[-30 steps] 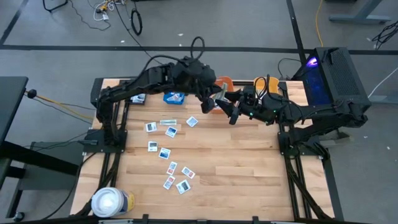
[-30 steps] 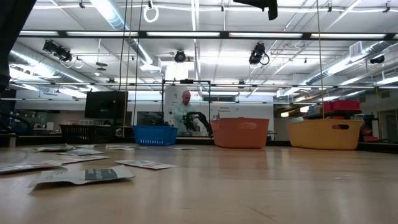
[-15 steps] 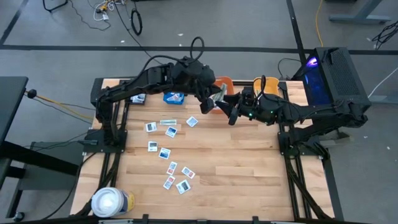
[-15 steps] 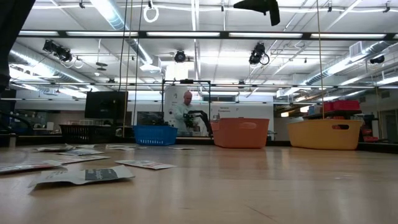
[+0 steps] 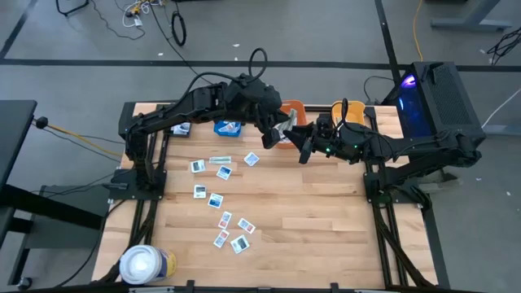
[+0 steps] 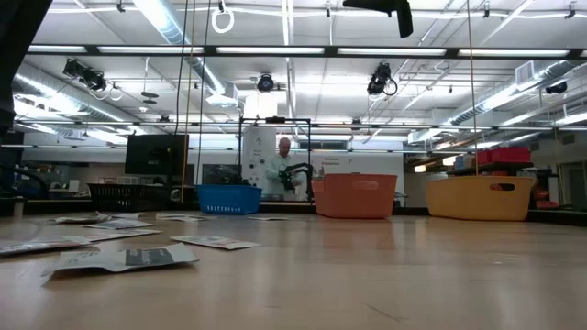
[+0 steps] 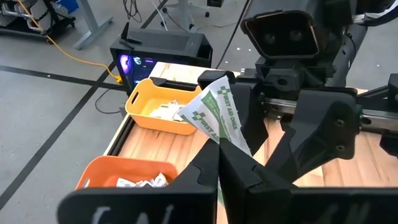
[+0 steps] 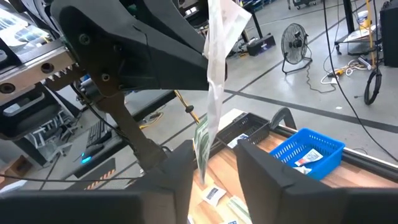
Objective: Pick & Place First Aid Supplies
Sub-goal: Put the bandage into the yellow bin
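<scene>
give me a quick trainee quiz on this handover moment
1. True or false: the left claw is shut on a green-and-white first aid packet.
2. Where is the right claw?
A) resting flat on the table
B) in the air, with a finger on either side of that packet
C) parked beyond the table edge
3. Fill in: in the low view, the bin between the blue bin and the yellow bin is ___.

Key: 1 true; 2 B; 3 orange, the orange bin.
</scene>
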